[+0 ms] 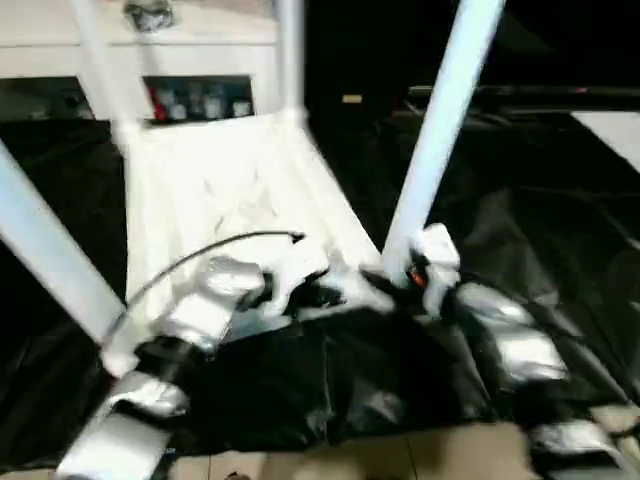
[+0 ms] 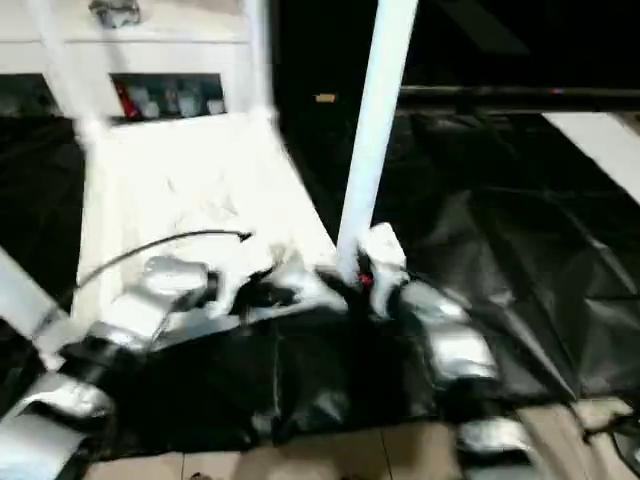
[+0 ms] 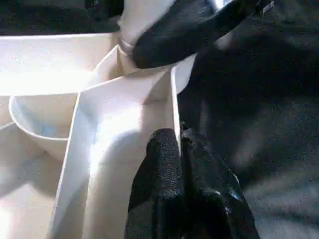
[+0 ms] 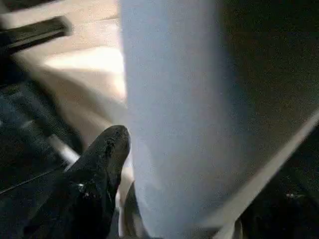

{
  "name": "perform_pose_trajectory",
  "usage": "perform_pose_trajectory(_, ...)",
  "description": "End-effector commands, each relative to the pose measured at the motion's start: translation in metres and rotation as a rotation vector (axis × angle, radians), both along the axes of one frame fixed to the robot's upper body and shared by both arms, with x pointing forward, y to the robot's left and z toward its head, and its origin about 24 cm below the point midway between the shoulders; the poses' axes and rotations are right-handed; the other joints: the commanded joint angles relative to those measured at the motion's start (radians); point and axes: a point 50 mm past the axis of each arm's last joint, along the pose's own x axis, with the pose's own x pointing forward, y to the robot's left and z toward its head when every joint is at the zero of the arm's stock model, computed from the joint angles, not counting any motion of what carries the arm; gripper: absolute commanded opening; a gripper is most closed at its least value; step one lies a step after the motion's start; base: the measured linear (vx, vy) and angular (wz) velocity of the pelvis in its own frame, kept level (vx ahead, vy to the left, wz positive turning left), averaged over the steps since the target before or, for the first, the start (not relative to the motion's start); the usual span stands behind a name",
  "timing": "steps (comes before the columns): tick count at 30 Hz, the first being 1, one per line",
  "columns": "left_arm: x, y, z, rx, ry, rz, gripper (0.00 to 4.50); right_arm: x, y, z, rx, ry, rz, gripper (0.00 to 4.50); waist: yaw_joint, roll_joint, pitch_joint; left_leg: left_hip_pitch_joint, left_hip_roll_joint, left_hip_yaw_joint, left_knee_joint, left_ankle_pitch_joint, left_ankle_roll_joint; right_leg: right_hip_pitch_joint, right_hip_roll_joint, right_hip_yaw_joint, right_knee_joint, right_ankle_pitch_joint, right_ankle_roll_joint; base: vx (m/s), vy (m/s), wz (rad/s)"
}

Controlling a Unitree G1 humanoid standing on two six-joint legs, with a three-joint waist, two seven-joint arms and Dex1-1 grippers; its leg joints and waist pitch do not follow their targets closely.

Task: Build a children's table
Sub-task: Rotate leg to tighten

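My right gripper (image 1: 405, 272) sits at the foot of the near right leg (image 1: 440, 125), low down where that leg enters its corner socket; in the right wrist view one black finger (image 4: 102, 164) lies against the side of the white tube, but the tube hides its partner, so I cannot tell whether the jaws clasp the leg or merely stand beside it. The leg's long axis runs up and away from that gripper, leaning a little to my right, and this is what the coming move turns on, I judge: any push to seat it must go down along that line into the socket. My left gripper (image 3: 180, 164) is pinched together on a thin upright rib of the tabletop (image 1: 230, 190), just beside the same corner, so it steadies the top while my right arm is the nearer one to the leg. The top lies underside up on the black-covered work table (image 1: 560, 250), with three other legs rising from it, one at my near left (image 1: 45, 245) and two at the far corners. The socket joint itself is covered by my right gripper in the wrist view, so how deep the leg sits is hard to make out, and every leg's upper end is cut off.
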Motion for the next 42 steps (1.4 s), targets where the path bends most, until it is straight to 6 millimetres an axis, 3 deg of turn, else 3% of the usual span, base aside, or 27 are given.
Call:
perform_pose_trajectory(1, -0.007, -0.018, 0.010, -0.035, -0.019, -0.146, 0.00, -0.017, 0.016, -0.015, 0.001, 0.098, 0.177, 3.14, 0.002, 0.004, -0.060, 0.008, 0.043, -0.014, -0.064, -0.245, 0.063, 0.043, -0.056, 0.046, -0.052, -0.150, -0.254, 0.000, 0.000, 0.00)
perform_pose_trajectory(5, -0.010, -0.008, 0.012, -0.018, 0.013, -0.216, 0.00, -0.029, 0.006, -0.008, -0.004, 0.138, 0.351, 3.14, 0.026, 0.007, -0.061, 0.005, 0.048, -0.010, -0.058, -0.170, 0.083, 0.051, -0.054, 0.042, -0.036, -0.072, -0.277, 0.000, 0.000, 0.00)
perform_pose_trajectory(9, -0.011, 0.002, 0.011, 0.019, 0.040, -0.254, 0.00, -0.034, 0.000, -0.005, -0.028, 0.161, 0.463, 3.14, 0.035, 0.007, -0.058, 0.009, 0.049, -0.010, -0.061, -0.210, 0.068, 0.049, -0.055, 0.041, -0.043, -0.148, -0.268, 0.000, 0.000, 0.00)
perform_pose_trajectory(11, -0.012, 0.004, 0.010, 0.025, 0.046, -0.265, 0.00, -0.035, -0.001, -0.004, -0.030, 0.165, 0.478, 3.14, 0.036, 0.008, -0.055, 0.012, 0.050, -0.011, -0.065, -0.247, 0.051, 0.046, -0.056, 0.042, -0.048, -0.211, -0.253, 0.000, 0.000, 0.00)
perform_pose_trajectory(12, -0.012, 0.006, 0.011, 0.033, 0.055, -0.275, 0.00, -0.034, 0.000, -0.003, -0.036, 0.162, 0.491, 2.89, 0.036, 0.008, -0.054, 0.015, 0.051, -0.011, -0.066, -0.264, 0.039, 0.043, -0.056, 0.043, -0.052, -0.238, -0.247, 0.000, 0.000, 0.00)
perform_pose_trajectory(14, -0.011, 0.008, 0.011, 0.037, 0.058, -0.276, 0.00, -0.033, 0.001, -0.002, -0.039, 0.156, 0.497, 2.79, 0.035, 0.007, -0.054, 0.014, 0.051, -0.012, -0.068, -0.273, 0.028, 0.044, -0.056, 0.044, -0.054, -0.259, -0.239, 0.000, 0.000, 0.00)
perform_pose_trajectory(25, -0.006, 0.006, 0.012, 0.017, 0.035, -0.231, 0.00, -0.036, 0.011, -0.004, -0.006, 0.165, 0.510, 2.57, 0.034, 0.006, -0.058, 0.008, 0.048, -0.012, -0.063, -0.227, 0.035, 0.048, -0.057, 0.042, -0.047, -0.211, -0.244, 0.000, 0.000, 0.00)
perform_pose_trajectory(28, -0.001, 0.003, 0.013, 0.004, 0.000, -0.162, 0.00, -0.029, 0.013, -0.006, 0.011, 0.137, 0.402, 2.57, 0.033, 0.006, -0.054, 0.011, 0.047, -0.013, -0.066, -0.258, 0.025, 0.045, -0.057, 0.043, -0.054, -0.265, -0.231, 0.000, 0.000, 0.00)
perform_pose_trajectory(31, 0.007, -0.002, 0.015, -0.014, -0.037, -0.054, 0.00, -0.013, 0.017, -0.012, 0.006, 0.104, 0.179, 2.56, 0.024, 0.007, -0.051, 0.014, 0.046, -0.018, -0.070, -0.303, 0.000, 0.039, -0.062, 0.043, -0.065, -0.369, -0.202, 0.000, 0.000, 0.00)
perform_pose_trajectory(32, 0.008, -0.004, 0.015, -0.019, -0.043, -0.027, 0.00, -0.009, 0.018, -0.015, 0.006, 0.104, 0.105, 2.56, 0.016, 0.003, -0.050, 0.013, 0.043, -0.022, -0.072, -0.318, -0.016, 0.039, -0.064, 0.041, -0.069, -0.415, -0.187, 0.000, 0.000, 0.00)
perform_pose_trajectory(34, 0.010, -0.009, 0.015, -0.030, -0.057, 0.024, 0.00, -0.004, 0.023, -0.019, 0.011, 0.115, 0.008, 2.54, 0.002, 0.004, -0.046, 0.005, 0.041, -0.031, -0.078, -0.335, -0.029, 0.044, -0.063, 0.036, -0.074, -0.488, -0.150, -0.026, 0.002, -0.06)
perform_pose_trajectory(35, 0.011, -0.014, 0.015, -0.040, -0.063, 0.064, 0.00, -0.001, 0.030, -0.023, 0.019, 0.125, -0.055, 2.54, -0.003, 0.004, -0.048, 0.011, 0.039, -0.032, -0.076, -0.351, -0.028, 0.039, -0.064, 0.034, -0.082, -0.520, -0.134, 0.000, 0.000, 0.00)
perform_pose_trajectory(39, 0.013, -0.027, 0.013, -0.057, -0.076, 0.177, 0.00, 0.003, 0.046, -0.028, 0.013, 0.129, -0.169, 2.54, -0.015, 0.004, -0.047, 0.015, 0.038, -0.027, -0.072, -0.359, -0.009, 0.028, -0.059, 0.037, -0.088, -0.513, -0.136, 0.000, 0.000, 0.00)
perform_pose_trajectory(42, 0.008, -0.040, 0.010, -0.072, -0.073, 0.199, 0.00, 0.004, 0.062, -0.028, 0.012, 0.108, -0.215, 2.54, -0.016, 0.002, -0.047, 0.013, 0.037, -0.027, -0.073, -0.351, -0.009, 0.029, -0.058, 0.036, -0.088, -0.501, -0.137, 0.000, 0.000, 0.00)
